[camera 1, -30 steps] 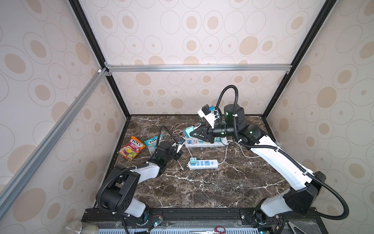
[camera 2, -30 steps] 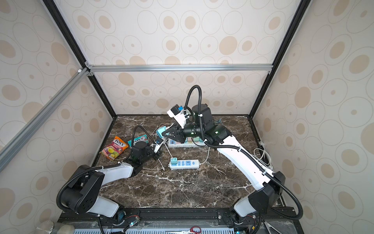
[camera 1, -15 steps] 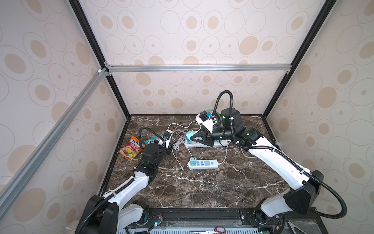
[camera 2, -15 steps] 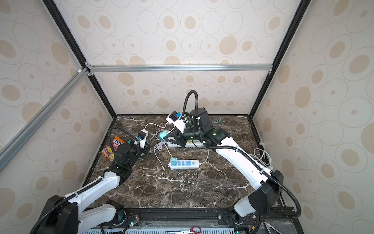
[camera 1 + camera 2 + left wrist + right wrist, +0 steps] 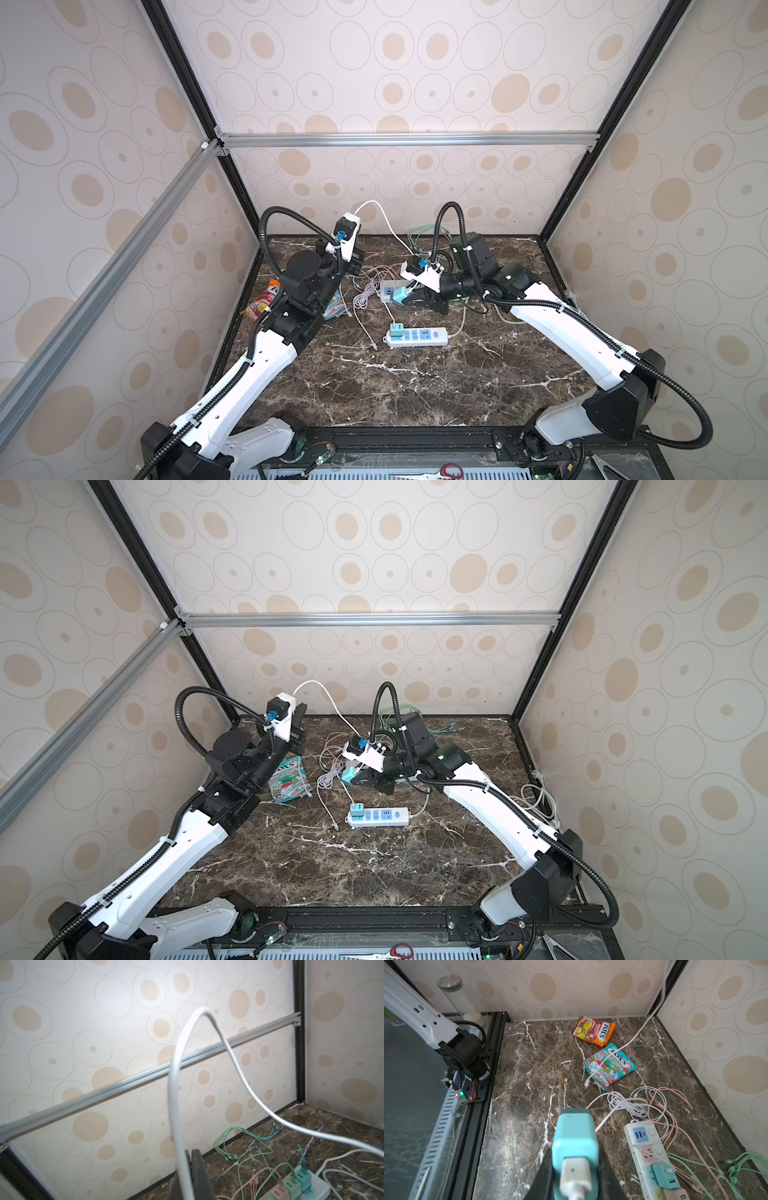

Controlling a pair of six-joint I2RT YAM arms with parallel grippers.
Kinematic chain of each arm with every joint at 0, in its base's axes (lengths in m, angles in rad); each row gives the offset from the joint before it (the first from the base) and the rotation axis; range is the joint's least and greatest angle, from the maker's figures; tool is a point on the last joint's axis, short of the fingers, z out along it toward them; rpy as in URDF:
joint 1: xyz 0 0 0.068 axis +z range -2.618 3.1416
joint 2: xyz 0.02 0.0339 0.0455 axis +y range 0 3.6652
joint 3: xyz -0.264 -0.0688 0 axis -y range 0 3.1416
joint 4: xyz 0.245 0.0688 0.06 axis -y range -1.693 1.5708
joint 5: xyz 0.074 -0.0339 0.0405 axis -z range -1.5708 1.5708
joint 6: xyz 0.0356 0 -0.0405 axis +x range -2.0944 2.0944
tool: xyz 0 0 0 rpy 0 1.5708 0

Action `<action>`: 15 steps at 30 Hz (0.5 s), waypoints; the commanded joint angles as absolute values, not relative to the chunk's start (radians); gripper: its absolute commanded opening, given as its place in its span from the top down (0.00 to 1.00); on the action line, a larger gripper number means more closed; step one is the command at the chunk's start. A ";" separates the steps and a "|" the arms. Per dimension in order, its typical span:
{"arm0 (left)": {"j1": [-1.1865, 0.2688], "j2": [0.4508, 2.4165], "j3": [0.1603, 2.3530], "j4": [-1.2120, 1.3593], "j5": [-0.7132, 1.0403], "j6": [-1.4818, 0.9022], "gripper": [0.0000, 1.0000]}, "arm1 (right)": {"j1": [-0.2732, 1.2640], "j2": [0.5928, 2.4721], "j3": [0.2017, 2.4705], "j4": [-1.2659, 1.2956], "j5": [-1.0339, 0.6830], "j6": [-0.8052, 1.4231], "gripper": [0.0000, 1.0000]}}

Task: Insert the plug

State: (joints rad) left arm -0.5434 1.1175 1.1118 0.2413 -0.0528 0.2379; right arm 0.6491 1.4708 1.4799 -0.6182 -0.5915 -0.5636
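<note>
Over the marble table (image 5: 415,386), my right claw (image 5: 575,1167) clamps the teal charger (image 5: 574,1132), white plug (image 5: 575,1176) seated in it; my left claw (image 5: 190,1155) pinches the cable (image 5: 176,1064) aloft.

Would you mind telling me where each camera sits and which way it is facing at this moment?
Top views: high at the front, looking down and back over the marble table; left arm and right arm show.
Left wrist: raised, facing the back wall; the left gripper, jaws shut on a white cable.
Right wrist: low, facing the left wall; the right gripper, jaws holding a teal charger, plus the left arm.
Shared: both wrist views show the pastel power strip.
</note>
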 commanded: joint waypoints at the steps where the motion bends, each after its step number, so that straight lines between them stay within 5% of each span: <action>1: -0.599 1.163 1.216 0.153 -0.085 0.329 1.00 | 0.630 1.442 1.459 -0.675 -0.580 -0.673 1.00; 6: -0.654 1.263 1.474 0.055 -0.114 0.391 1.00 | 0.593 1.423 1.431 -0.674 -0.577 -0.678 1.00; 15: -0.714 1.510 1.813 0.029 0.224 0.243 1.00 | 0.457 1.274 1.308 -0.662 -0.642 -0.605 1.00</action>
State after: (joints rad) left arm -0.6846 1.4384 1.7363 0.0391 0.0822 0.2928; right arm 0.4793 1.3308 1.3396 -0.6609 -0.5949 -0.6250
